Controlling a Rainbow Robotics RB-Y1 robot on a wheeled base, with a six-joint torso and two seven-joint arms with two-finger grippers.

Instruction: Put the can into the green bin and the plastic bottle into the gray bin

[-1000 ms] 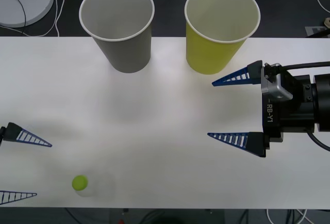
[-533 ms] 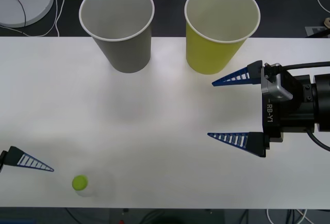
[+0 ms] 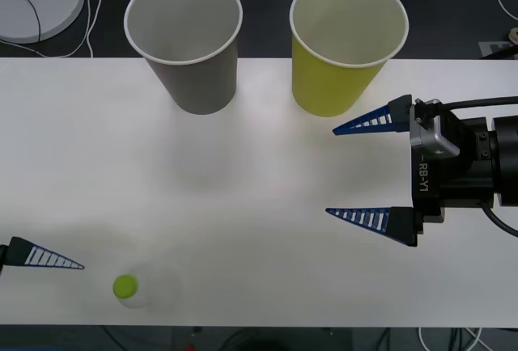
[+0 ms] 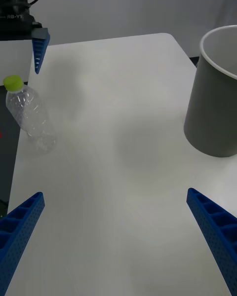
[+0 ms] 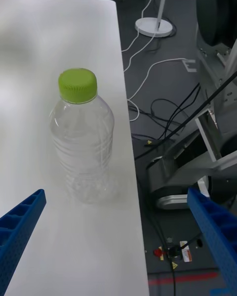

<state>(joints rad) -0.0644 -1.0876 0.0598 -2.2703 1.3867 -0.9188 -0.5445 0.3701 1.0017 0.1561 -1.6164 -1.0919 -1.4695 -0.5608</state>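
- Front view: bottle stands upright near the table's front edge, on the robot's left side; seen from above, green cap up, long axis vertical.
- Front view: gray bin and green bin stand upright side by side at the far edge, mouths up, gray on the left. They do not touch. Both are well apart from the bottle.
- Front view: left gripper sits at the left edge, low, just beside the bottle and not touching it. One blue finger shows, tip toward the bottle.
- Front view: right gripper hovers over the right half of the table, near the green bin, fingers spread wide, tips toward the table's middle, nothing between them.
- Right wrist view: bottle is upright near the table edge, leaning slightly in the picture, cap on top. Gray bin stands on the other side, well apart. Own gripper spread, bare table between the fingers. One finger of the left gripper hangs just beyond the bottle.
- Left wrist view: bottle upright close to the table edge, cap up, clear and empty-looking. Own gripper is wide apart, the bottle ahead of the gap, untouched. Floor with cables lies past the edge.
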